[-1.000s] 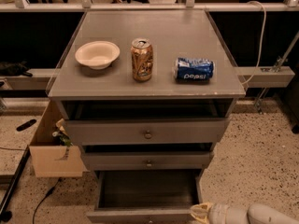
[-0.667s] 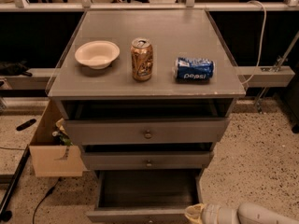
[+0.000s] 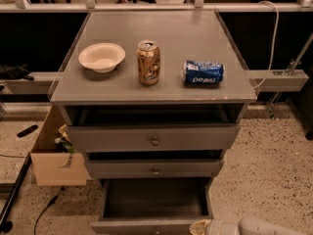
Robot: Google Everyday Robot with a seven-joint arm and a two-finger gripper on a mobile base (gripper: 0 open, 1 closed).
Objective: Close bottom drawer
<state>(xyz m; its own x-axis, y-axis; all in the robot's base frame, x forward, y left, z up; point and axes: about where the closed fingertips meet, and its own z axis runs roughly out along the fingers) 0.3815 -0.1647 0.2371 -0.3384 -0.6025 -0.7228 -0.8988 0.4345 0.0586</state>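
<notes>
End effector [image 3: 199, 226]: low at the frame's bottom edge, just beside the right end of the drawer front; whether spread or pressed together, cannot tell.
Bottom drawer [image 3: 155, 202]: pulled well out, dark interior exposed.
Handling: press the front squarely and push straight in to avoid skew.

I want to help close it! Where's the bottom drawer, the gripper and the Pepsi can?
bottom drawer [image 3: 155, 199]: camera view, dark inside floor.
gripper [image 3: 199, 227]: camera view, pale tip beside drawer's front.
Pepsi can [image 3: 203, 73]: camera view, blue side.
</notes>
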